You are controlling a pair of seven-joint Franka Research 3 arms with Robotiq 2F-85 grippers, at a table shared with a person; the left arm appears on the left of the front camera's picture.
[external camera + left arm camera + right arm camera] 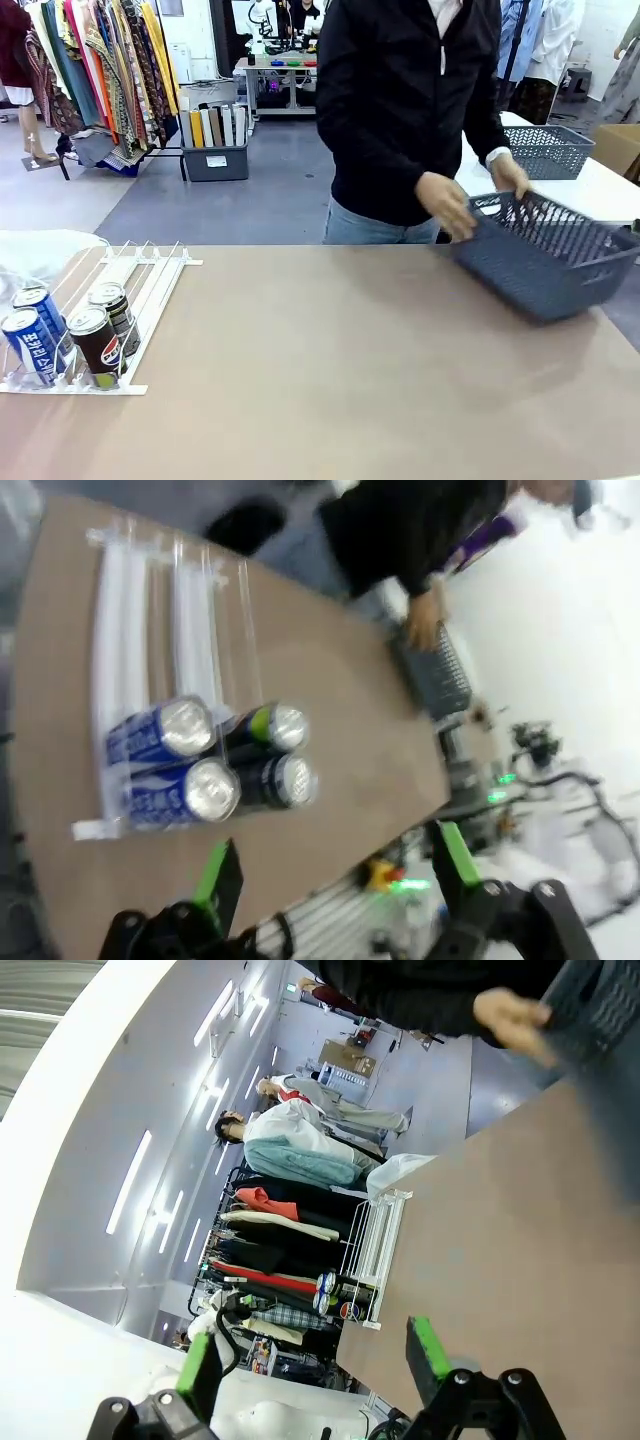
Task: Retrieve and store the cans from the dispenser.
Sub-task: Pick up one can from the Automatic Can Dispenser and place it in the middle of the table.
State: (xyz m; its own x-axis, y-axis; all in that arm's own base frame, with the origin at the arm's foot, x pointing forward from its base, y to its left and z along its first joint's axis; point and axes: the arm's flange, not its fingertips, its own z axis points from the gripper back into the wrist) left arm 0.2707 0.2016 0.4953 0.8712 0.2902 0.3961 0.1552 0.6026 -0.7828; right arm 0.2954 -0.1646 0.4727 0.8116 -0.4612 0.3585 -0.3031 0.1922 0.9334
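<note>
Cans (215, 765), two blue and two black, crowd the dispenser's (130, 590) end stops just ahead of the left gripper (332, 848), fingers spread wide; the right gripper (310, 1345), equally agape, hangs well away. Straddling one outer can squarely looks wisest. Across the tan table (340, 350) a person holds a grey basket (545, 255); clothing racks stand behind.

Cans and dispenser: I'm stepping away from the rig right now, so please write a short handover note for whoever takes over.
The left gripper is open and empty, above the table near the cans.
The right gripper is open and empty, off the table.
Two blue cans and two black cans stand at the near end of the dispenser, on the robot's left.
The person's hands hold a dark grey basket at the far right.
Done: no can taken out.
Left: retrieve and store all four.
</note>
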